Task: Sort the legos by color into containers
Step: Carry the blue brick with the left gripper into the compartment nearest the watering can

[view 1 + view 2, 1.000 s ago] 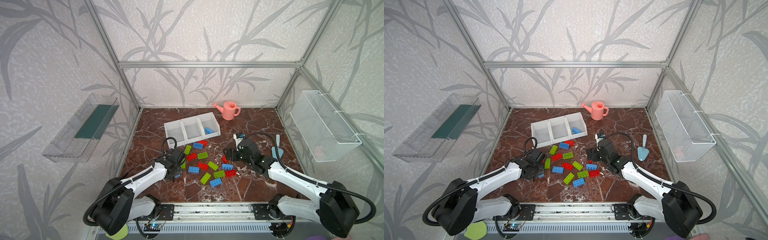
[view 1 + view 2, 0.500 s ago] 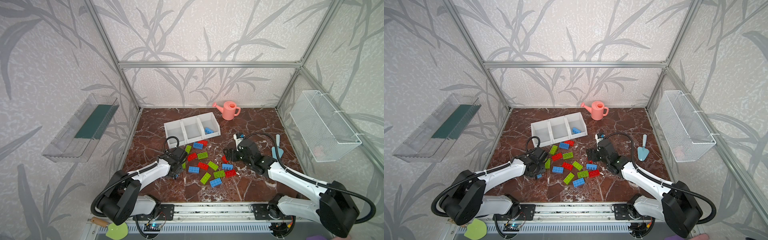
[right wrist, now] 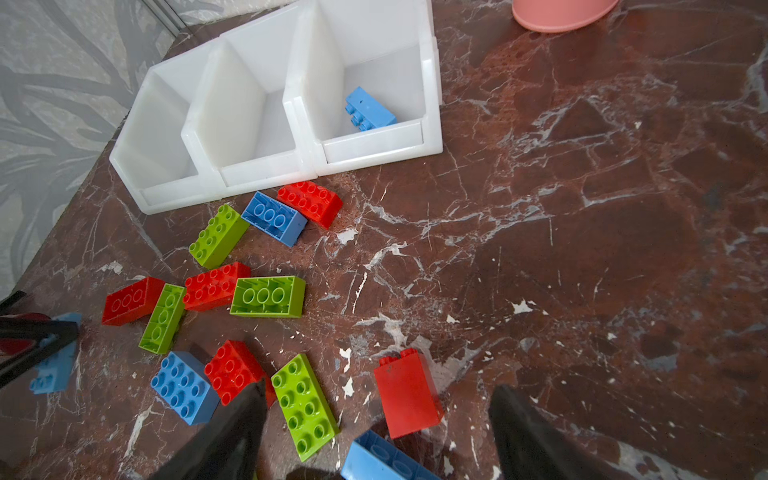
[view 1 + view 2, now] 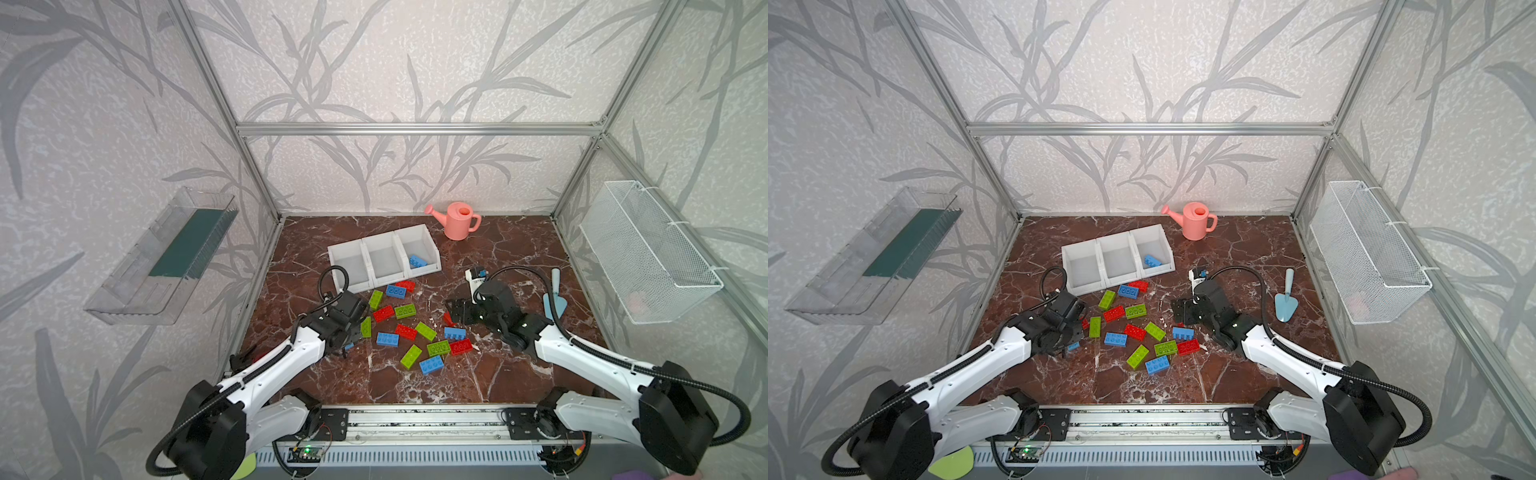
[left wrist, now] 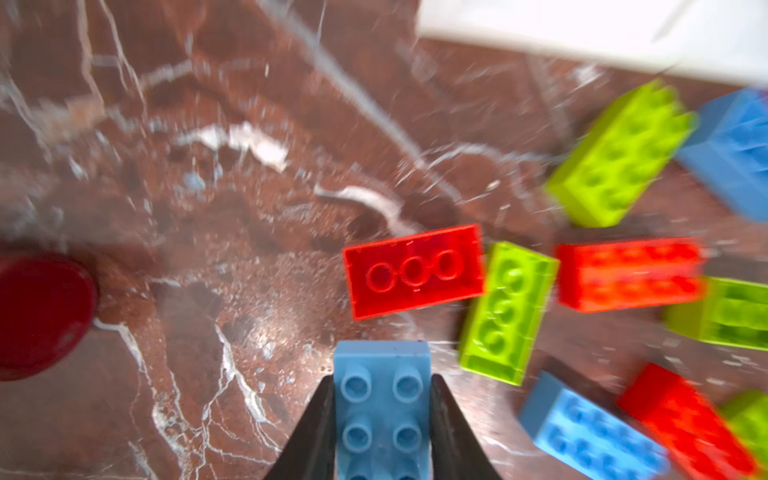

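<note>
My left gripper (image 5: 382, 377) is shut on a blue lego (image 5: 382, 415), its black fingers pressed against both long sides. In both top views it is low at the left edge of the pile, with the blue lego (image 4: 1074, 346) showing under it. Red, blue and green legos (image 4: 411, 332) lie scattered on the marble. My right gripper (image 3: 379, 387) hangs open over a red lego (image 3: 407, 392) at the pile's right edge and touches nothing. The three joined white containers (image 4: 390, 279) stand behind the pile. The right container holds one blue lego (image 3: 370, 110); the other two look empty.
A pink watering can (image 4: 457, 220) stands at the back. A light blue trowel (image 4: 555, 299) lies to the right of my right arm. A wire basket (image 4: 648, 257) hangs on the right wall and a clear tray (image 4: 166, 257) on the left wall.
My left gripper's jaws have closed on the blue lego at the pile's left edge. The right arm has stayed where it was, still open.
</note>
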Motion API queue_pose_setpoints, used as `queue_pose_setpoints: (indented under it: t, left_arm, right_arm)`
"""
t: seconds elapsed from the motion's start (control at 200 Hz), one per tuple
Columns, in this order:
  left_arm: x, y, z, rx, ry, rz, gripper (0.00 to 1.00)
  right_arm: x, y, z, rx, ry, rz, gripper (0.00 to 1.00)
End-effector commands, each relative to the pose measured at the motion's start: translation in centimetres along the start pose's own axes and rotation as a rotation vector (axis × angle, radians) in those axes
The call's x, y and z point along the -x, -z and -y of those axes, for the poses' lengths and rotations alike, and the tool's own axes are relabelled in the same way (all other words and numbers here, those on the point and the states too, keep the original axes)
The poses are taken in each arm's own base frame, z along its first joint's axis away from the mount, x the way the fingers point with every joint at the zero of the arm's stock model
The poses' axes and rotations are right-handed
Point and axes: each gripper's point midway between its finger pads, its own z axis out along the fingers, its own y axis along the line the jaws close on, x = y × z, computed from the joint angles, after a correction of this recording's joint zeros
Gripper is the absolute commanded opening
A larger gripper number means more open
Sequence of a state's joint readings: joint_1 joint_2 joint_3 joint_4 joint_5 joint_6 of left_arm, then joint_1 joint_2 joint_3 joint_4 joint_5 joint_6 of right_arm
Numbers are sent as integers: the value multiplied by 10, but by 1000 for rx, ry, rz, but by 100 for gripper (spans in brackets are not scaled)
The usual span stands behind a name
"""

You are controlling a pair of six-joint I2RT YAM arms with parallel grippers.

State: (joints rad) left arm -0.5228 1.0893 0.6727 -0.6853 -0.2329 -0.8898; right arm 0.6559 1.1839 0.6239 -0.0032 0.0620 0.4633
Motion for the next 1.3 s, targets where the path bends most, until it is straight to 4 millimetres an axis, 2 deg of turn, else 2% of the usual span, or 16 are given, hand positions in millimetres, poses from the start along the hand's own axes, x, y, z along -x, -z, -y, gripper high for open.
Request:
queue_pose_setpoints:
  t: [0.0,0.115,0.215,0.38,0.395,0.59,0.655,0.66,0.67,0.785,0.915,1.05,1.295]
  left_arm:
    - [26,28,13,-44,-58,74,31]
    - [58,50,37,-97,-98,147,31]
    - [82,60,66,-136,-142,172,31]
    - [116,64,132,-235,-204,151,30]
    - [116,58,137,-230,-214,135,30]
    - [147,42,219,-360,-235,102,29]
    - [159,35,238,-364,-247,103,29]
    - [163,39,240,-373,-245,115,29]
    - [160,32,241,-363,-252,102,29]
    - [177,20,270,-372,-278,111,29]
    - [187,-2,296,-368,-299,94,29]
    - [190,-28,313,-356,-310,68,29]
    - [190,-63,322,-332,-303,35,30]
  right_arm:
    - [-1,-1,-4,16,3,12,85]
    - [-4,-4,-8,27,4,5,85]
    - [-6,-5,-10,36,6,2,85]
    - [-6,-4,-9,27,13,11,85]
    - [-6,-4,-8,23,13,11,85]
    - [-3,1,-7,19,12,29,85]
    - [-3,1,-8,23,13,29,85]
    - [-4,1,-8,24,13,28,85]
    - [-3,1,-8,23,12,29,85]
    - [-2,3,-9,33,10,33,85]
    - [-1,5,-10,39,8,42,84]
    - [1,8,-9,37,9,54,85]
    - [1,9,-9,36,14,58,85]
